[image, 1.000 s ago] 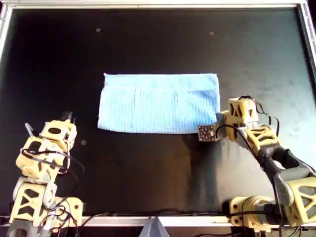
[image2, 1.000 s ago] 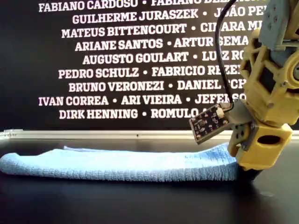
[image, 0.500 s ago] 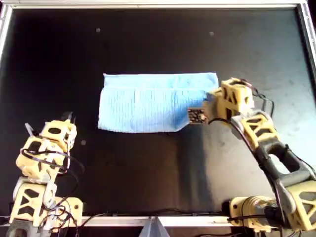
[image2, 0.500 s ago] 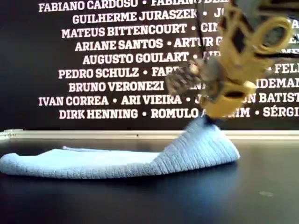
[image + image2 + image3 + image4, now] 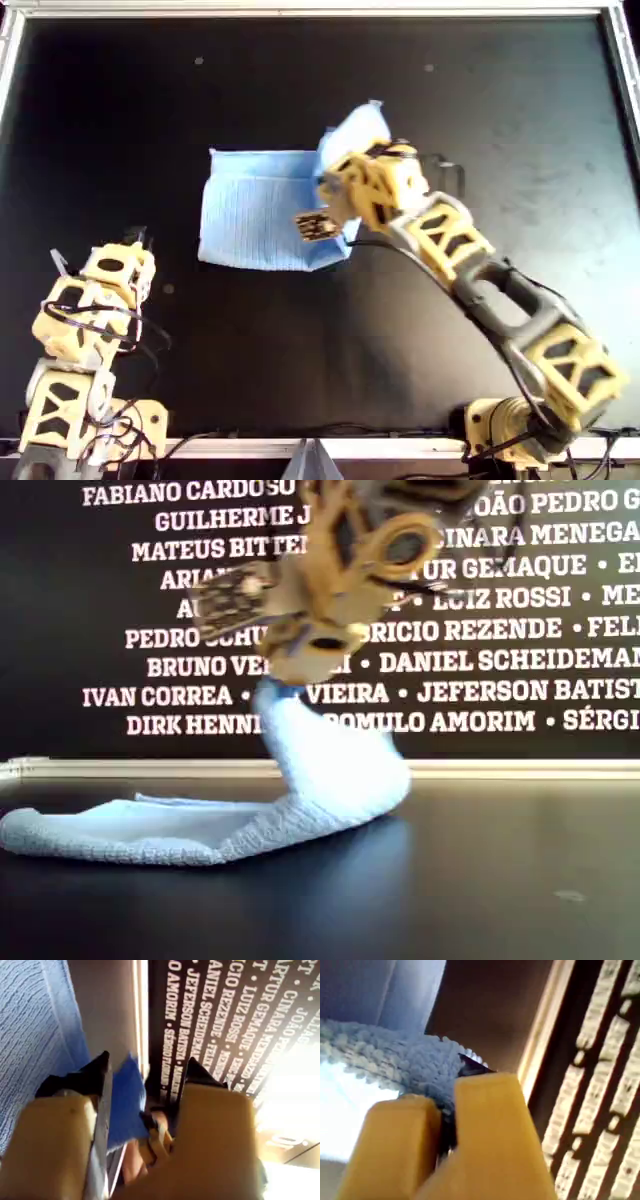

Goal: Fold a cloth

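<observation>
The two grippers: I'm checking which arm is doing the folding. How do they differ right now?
The right gripper is shut on the cloth; the left gripper has its jaws apart and grips no cloth. The right gripper holds one end of the cloth raised above the table; the left gripper sits at the overhead view's lower left, off the cloth. Both are yellow.

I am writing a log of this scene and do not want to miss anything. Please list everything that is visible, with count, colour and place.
cloth: one, light blue, middle of the table, one end lifted off it
table: one, black, under everything
frame: one, pale metal, around the table's edge
wall: one, black with white names, behind the table in the exterior view
right gripper: one, yellow, above the cloth, shut on its lifted end
left gripper: one, yellow, overhead view's lower left, open, off the cloth
</observation>
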Robot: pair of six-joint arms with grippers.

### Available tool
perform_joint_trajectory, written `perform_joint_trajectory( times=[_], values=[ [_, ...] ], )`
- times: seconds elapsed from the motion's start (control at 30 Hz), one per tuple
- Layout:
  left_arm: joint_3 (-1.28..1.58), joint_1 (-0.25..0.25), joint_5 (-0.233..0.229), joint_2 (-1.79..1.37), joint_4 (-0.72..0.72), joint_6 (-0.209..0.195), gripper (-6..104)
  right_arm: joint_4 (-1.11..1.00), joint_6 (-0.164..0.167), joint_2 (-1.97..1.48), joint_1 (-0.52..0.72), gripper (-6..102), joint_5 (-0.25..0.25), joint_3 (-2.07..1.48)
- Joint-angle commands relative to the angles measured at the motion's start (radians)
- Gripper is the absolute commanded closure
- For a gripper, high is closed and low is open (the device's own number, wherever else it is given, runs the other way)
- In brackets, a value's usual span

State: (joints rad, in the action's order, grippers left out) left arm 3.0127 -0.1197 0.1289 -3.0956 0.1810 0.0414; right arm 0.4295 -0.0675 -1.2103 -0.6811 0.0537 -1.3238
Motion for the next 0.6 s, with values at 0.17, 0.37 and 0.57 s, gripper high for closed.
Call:
perform_joint_trajectory(
  times=[0.17, 0.37, 0.57],
  values=[
    [-0.014, 0.02, 0.005, -0.012, -0.003, 0.008, 45, -0.046, -0.002, 0.224, -0.117, 95, 0.0, 0.417],
    [-0.014, 0.02, 0.005, -0.012, -0.003, 0.006, 45, -0.046, 0.014, 0.391, -0.199, 95, -0.009, 0.611],
    [-0.014, 0.02, 0.005, -0.012, -0.003, 0.006, 45, -0.044, -0.002, 0.508, -0.235, 94, -0.002, 0.739]
  ],
)
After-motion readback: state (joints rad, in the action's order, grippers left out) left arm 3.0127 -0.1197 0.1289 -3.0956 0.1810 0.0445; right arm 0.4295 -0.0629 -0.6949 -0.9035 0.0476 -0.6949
